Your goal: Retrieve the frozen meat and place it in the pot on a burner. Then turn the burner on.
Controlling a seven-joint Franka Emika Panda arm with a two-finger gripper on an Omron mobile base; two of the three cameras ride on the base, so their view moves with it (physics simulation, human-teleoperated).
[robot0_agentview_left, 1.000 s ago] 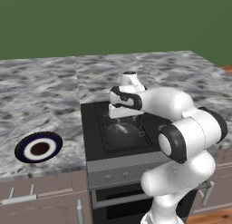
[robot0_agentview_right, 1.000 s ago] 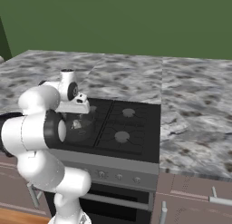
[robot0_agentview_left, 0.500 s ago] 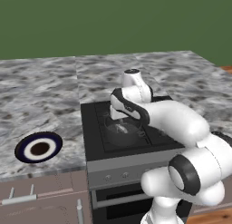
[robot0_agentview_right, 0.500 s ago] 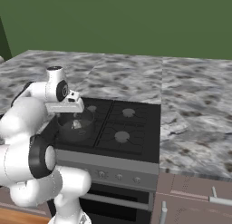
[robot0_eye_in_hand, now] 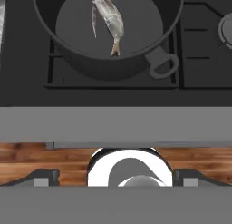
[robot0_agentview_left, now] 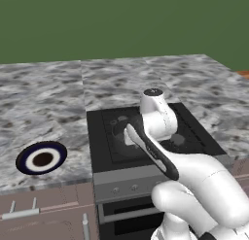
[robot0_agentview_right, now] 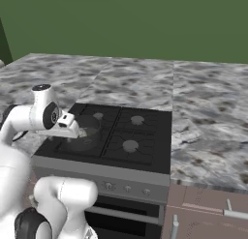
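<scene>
Looking along your pincer (robot0_eye_in_hand: 116, 175), you find its tips spread wide apart and empty. Ahead of it, past the stove's front edge, the pot (robot0_eye_in_hand: 108, 35) sits on the burner with the frozen meat (robot0_eye_in_hand: 108, 19) lying inside.

Pot (robot0_eye_in_hand: 108, 35): round, low, dark grey metal, upright on front-left burner of black cooktop (robot0_agentview_right: 116, 131), small loop handle (robot0_eye_in_hand: 162, 64) jutting toward stove front. Frozen meat (robot0_eye_in_hand: 108, 17): pale whitish-grey mottled piece, slim and fish-shaped with tail fin, lying flat on pot floor, well inside rim. Neighbouring burner (robot0_agentview_right: 130, 146): pale grey cap under black grate, unlit.
</scene>
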